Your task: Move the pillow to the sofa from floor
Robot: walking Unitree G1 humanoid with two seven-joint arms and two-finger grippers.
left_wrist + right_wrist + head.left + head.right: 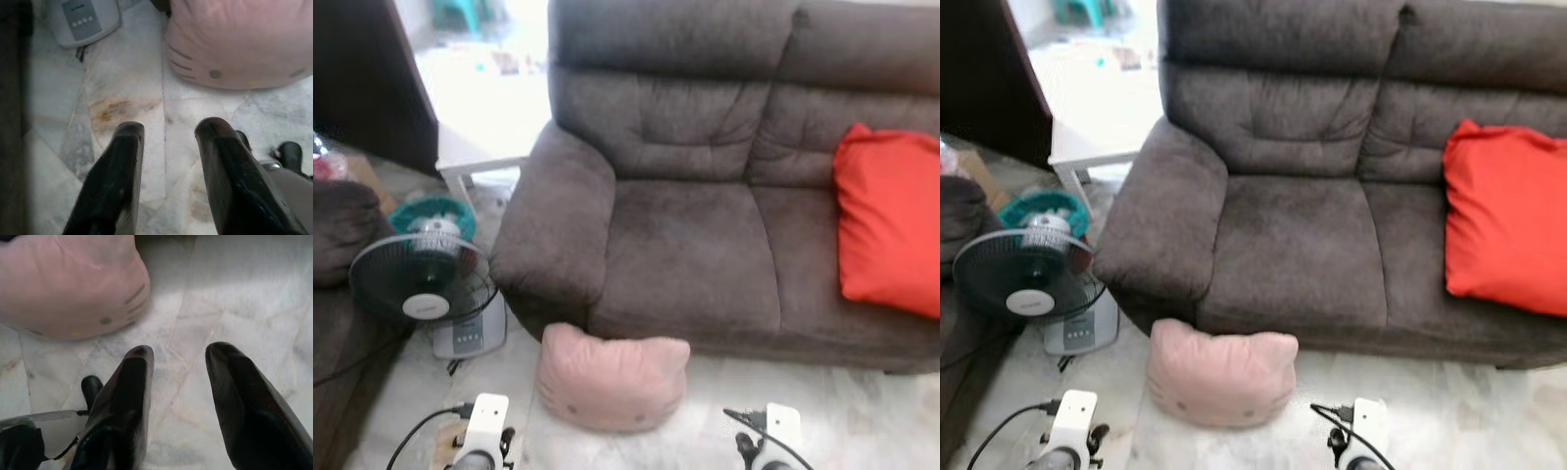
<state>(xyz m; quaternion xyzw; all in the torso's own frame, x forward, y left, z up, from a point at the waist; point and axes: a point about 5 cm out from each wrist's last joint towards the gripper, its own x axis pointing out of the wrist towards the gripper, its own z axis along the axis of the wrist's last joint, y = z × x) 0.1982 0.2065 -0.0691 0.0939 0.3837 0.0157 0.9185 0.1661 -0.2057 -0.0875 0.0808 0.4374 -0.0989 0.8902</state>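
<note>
1. Pink pillow (613, 379), cat-face shape with two ear bumps and stitched whiskers: lies on the pale marble floor (822, 411), just in front of the sofa base, below the left seat.
2. Sofa (695, 245), dark brown fabric, two seats: left seat bare, right seat carries a red cushion (889, 220) leaning on the backrest. The pink pillow is not on it, so by these pictures the move to the sofa is still owed in full: grasp, lift, carry, set down.
3. Left gripper (168, 137): fingers parted, holding nothing, low over the floor, near the pillow's left side but apart from it.
4. Right gripper (181, 357): fingers parted, holding nothing, low over the floor, near the pillow's right side, apart from it.
5. Judgement: both grippers flank the pillow, a stance that suits a two-sided pick-up.
6. Fan (423, 279), dark cage on a grey base: stands on the floor left of the sofa arm, clear of the pillow.
7. White table (475, 152): behind the fan, beside the sofa arm.
</note>
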